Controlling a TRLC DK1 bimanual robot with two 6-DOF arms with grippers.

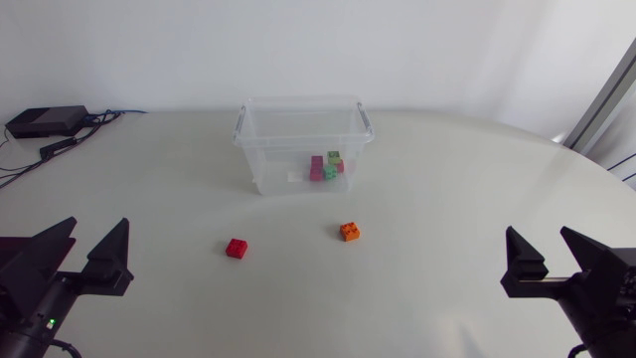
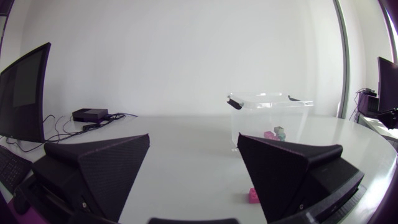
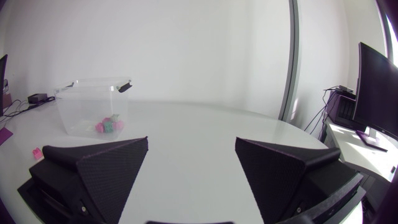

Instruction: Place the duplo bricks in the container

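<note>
Head view: pale table (image 1: 447, 199), with a clear open-topped container (image 1: 278, 149) at its far middle, probably set there so either arm can reach it. A small heap of pink and green bricks (image 1: 326, 166) lies inside, toward its right end. My left gripper (image 1: 96, 234) and right gripper (image 1: 540, 244) sit low at the near corners, well apart from everything. Both point ahead across the table, fingers spread wide, holding nothing. Two bricks lie loose on the table in front of the container. The red brick (image 1: 237, 248) is nearer my left side, the orange brick (image 1: 350, 232) just right of middle. My guess is one for each arm.
</note>
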